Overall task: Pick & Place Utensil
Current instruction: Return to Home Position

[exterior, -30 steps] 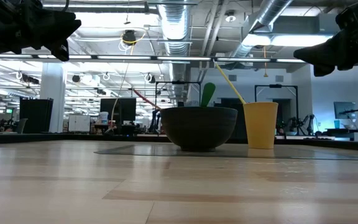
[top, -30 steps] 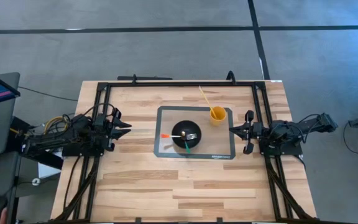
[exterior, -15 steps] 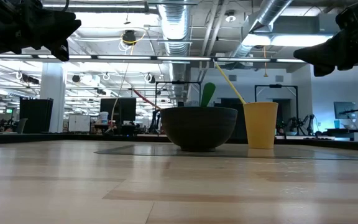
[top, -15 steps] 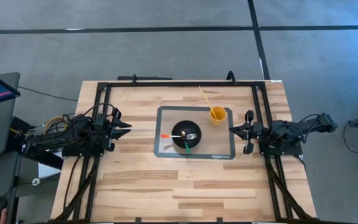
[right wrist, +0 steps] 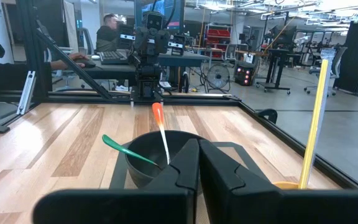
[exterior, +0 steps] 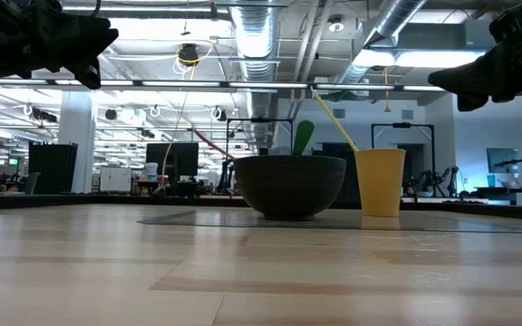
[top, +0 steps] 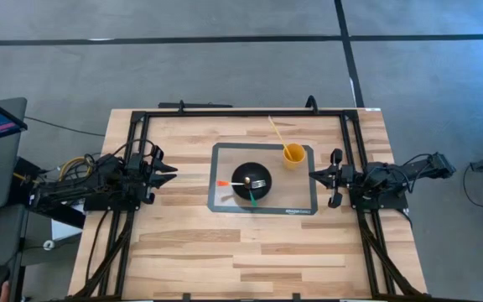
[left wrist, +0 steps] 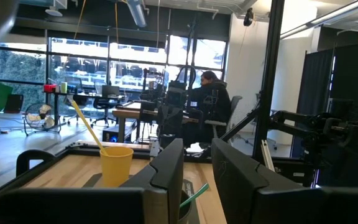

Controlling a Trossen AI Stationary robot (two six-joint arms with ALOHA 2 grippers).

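A black bowl (top: 251, 180) stands on a grey mat (top: 300, 201) at the table's middle. It holds a green-handled utensil (top: 253, 200) and an orange-tipped fork (top: 224, 183), each leaning on the rim. A yellow cup (top: 293, 154) with a yellow straw (top: 277, 132) stands on the mat's far right corner. My left gripper (top: 165, 174) hovers left of the mat, a little open. My right gripper (top: 314, 175) hovers at the mat's right edge, shut. In the right wrist view the bowl (right wrist: 149, 159) lies just beyond the shut fingers (right wrist: 198, 144).
A black frame (top: 241, 111) runs along the table's far, left and right sides. Bare wood (top: 241, 252) stretches from the mat to the near edge. People sit at desks in the room beyond (left wrist: 211, 102).
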